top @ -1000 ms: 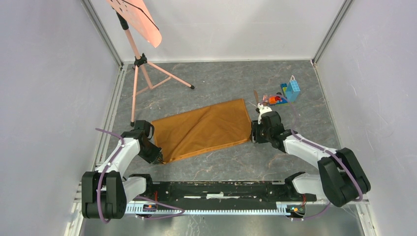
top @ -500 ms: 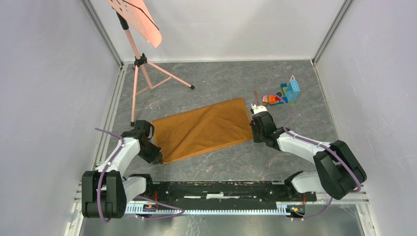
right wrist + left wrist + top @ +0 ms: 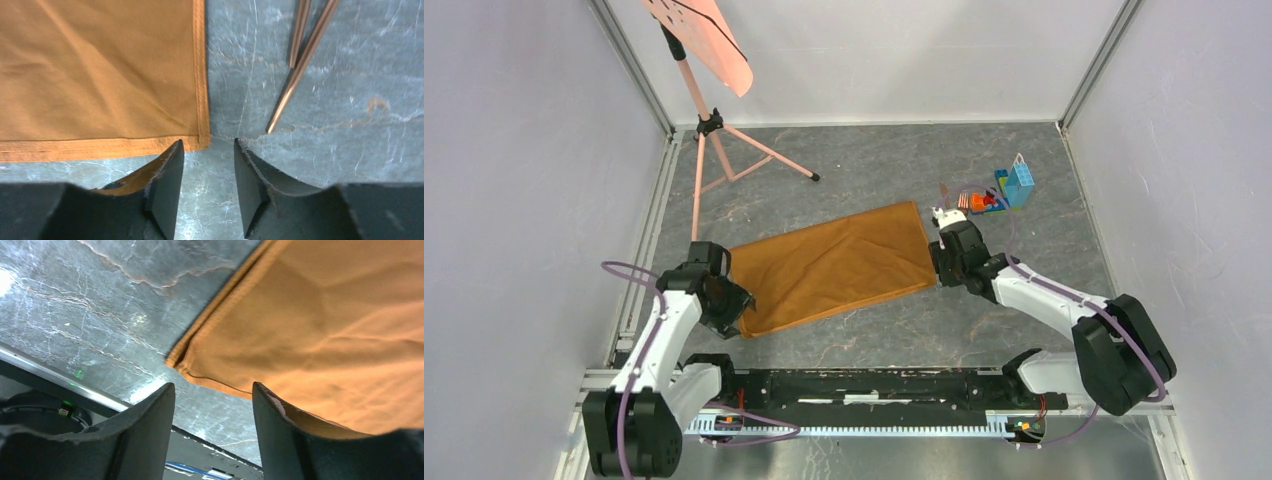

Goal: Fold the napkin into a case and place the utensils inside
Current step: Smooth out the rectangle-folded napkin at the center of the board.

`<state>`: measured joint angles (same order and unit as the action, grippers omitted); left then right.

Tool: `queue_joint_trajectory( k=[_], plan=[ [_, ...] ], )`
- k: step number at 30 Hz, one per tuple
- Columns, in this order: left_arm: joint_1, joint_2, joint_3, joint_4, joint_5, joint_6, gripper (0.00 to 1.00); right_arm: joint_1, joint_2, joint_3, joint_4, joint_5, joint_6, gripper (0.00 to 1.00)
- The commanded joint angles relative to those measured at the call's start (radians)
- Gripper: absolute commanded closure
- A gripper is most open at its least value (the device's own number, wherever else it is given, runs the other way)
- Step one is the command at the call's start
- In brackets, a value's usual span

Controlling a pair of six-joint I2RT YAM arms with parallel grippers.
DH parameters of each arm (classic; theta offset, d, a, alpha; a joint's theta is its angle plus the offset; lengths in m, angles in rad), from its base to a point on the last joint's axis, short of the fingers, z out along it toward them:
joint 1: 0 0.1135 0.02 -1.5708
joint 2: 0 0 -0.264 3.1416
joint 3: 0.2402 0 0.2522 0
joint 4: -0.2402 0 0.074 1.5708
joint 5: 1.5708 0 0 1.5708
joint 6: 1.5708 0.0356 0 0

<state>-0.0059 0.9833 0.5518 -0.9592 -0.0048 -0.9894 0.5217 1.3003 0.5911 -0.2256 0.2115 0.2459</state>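
The orange-brown napkin (image 3: 834, 265) lies folded flat as a long rectangle on the grey floor. My left gripper (image 3: 736, 318) is open and empty just off its near left corner (image 3: 175, 359), fingers (image 3: 150, 425) either side of the corner's edge. My right gripper (image 3: 938, 268) is open and empty at the napkin's near right corner (image 3: 202, 141), with the corner between the fingertips (image 3: 172, 165). Two slim reddish-brown utensils (image 3: 299, 65) lie side by side on the floor right of the napkin's hemmed edge; only their pointed ends show. In the top view one end (image 3: 944, 192) shows beyond my right wrist.
A pile of colourful toy bricks (image 3: 1002, 192) sits right of the utensils. A tripod stand (image 3: 709, 130) with a salmon-pink sheet (image 3: 709, 40) stands at the back left. Grey walls enclose the floor, and the arm rail (image 3: 864, 385) runs along the near edge.
My right gripper has hardly moved from the napkin's near right corner. My left arm has risen and its wrist moved slightly. The napkin has shifted slightly left.
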Motion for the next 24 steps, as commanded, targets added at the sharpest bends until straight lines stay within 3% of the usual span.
queue_joint_trajectory(
  k=[1, 5, 9, 11, 15, 19, 22, 24],
  plan=[
    [0.004, -0.106, 0.099, -0.096, -0.038, 0.002, 0.34, -0.002, -0.007, 0.073, 0.036, -0.043, -0.037, 0.49],
    [0.004, -0.109, 0.144, -0.05, -0.022, 0.032, 0.29, 0.0, 0.073, 0.085, 0.064, -0.043, -0.047, 0.45],
    [0.004, -0.006, 0.16, 0.222, 0.174, 0.148, 0.26, 0.008, 0.106, 0.071, 0.07, -0.001, -0.059, 0.44],
    [0.004, 0.06, 0.169, 0.33, 0.208, 0.187, 0.22, 0.013, 0.104, 0.056, 0.054, 0.042, -0.054, 0.46],
    [0.004, 0.166, 0.232, 0.42, 0.183, 0.266, 0.16, 0.021, 0.058, -0.01, 0.018, 0.118, -0.032, 0.54],
    [0.048, 0.229, 0.288, 0.444, 0.174, 0.329, 0.15, 0.033, -0.002, 0.002, 0.011, 0.055, -0.025, 0.55],
    [0.079, 0.275, 0.298, 0.49, 0.229, 0.347, 0.12, 0.033, 0.0, 0.093, 0.021, 0.01, -0.014, 0.52],
    [0.094, 0.318, 0.305, 0.532, 0.279, 0.352, 0.11, 0.03, 0.034, 0.157, 0.069, -0.014, -0.013, 0.43]
  ],
)
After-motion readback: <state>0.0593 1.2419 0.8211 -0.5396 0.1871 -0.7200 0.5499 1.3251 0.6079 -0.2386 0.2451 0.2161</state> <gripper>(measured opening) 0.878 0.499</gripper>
